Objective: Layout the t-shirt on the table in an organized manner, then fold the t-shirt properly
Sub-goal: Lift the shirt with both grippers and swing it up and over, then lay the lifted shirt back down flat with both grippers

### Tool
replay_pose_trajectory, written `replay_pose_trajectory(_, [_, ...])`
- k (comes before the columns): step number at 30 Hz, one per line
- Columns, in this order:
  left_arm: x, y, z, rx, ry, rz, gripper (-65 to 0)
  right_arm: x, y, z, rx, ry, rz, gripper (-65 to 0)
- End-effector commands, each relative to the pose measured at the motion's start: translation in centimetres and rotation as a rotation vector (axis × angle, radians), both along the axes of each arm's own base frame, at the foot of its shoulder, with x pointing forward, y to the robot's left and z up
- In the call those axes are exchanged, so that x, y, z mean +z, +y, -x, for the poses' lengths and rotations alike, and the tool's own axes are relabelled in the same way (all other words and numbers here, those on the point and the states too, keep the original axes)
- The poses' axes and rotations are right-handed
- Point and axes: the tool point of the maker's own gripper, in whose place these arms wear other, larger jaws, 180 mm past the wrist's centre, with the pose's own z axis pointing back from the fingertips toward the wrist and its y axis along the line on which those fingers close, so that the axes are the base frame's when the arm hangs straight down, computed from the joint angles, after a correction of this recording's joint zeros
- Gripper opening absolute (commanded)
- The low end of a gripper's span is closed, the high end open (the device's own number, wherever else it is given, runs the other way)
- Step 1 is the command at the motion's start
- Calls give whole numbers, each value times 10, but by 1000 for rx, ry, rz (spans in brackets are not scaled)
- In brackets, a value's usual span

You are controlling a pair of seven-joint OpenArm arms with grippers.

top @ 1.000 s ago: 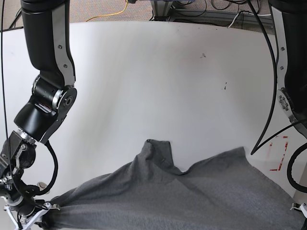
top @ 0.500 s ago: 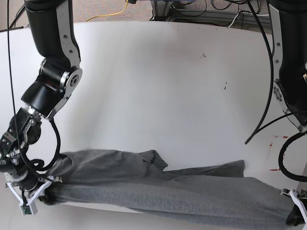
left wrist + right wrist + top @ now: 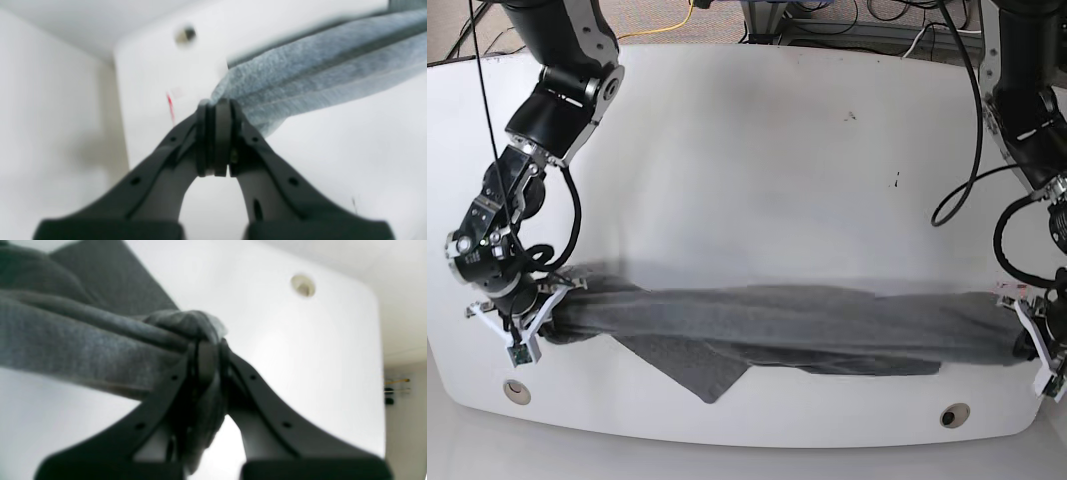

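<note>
At the left of the base view, the right arm's black tool [image 3: 527, 318] is pressed together, pinching one bunched end of the plain heather-grey knit t-shirt [image 3: 777, 325]. From there the shirt runs as a twisted, rope-like band above the near edge of the glossy white bench [image 3: 757, 180], one loose flap drooping from it — nowhere near flat. At the far right, the left arm's tool [image 3: 1030, 345] pinches the other end. By my reckoning the laying-out is barely underway — spreading, smoothing and every fold remain.
</note>
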Motion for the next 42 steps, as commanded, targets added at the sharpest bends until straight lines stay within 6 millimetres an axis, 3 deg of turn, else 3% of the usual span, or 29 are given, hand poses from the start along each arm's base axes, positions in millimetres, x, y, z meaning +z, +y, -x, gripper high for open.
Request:
replay_pose_trajectory(1, [7, 3, 9, -5, -37, -39, -650, 14, -1, 4, -3, -53, 24, -647])
replay_pose_trajectory(7, [-27, -3, 34, -22, 36, -74, -650, -14, 7, 27, 4, 5, 23, -647])
replay_pose_trajectory(11, [-36, -5, 41, -28, 57, -81, -650, -20, 7, 31, 4, 22, 23, -647])
replay_pose_trajectory(21, [-26, -6, 36, -28, 32, -82, -650, -18, 7, 30, 4, 16, 23, -647])
replay_pose_trajectory(26, [1, -7, 23, -29, -39, -86, -650, -2, 7, 18, 4, -24, 22, -647])
replay_pose_trajectory(31, [49, -9, 5, -30, -156, -91, -650, 20, 6, -3, 5, -72, 8, -647])
replay_pose_trajectory(39, [146, -26, -21, -70, -365, -132, -650, 89, -2, -51, 4, -202, -23, -647])
replay_pose_trajectory(42, [175, -32, -30, -88, -407, -136, -650, 116, 7, -73, 40, -231, -27, -647])
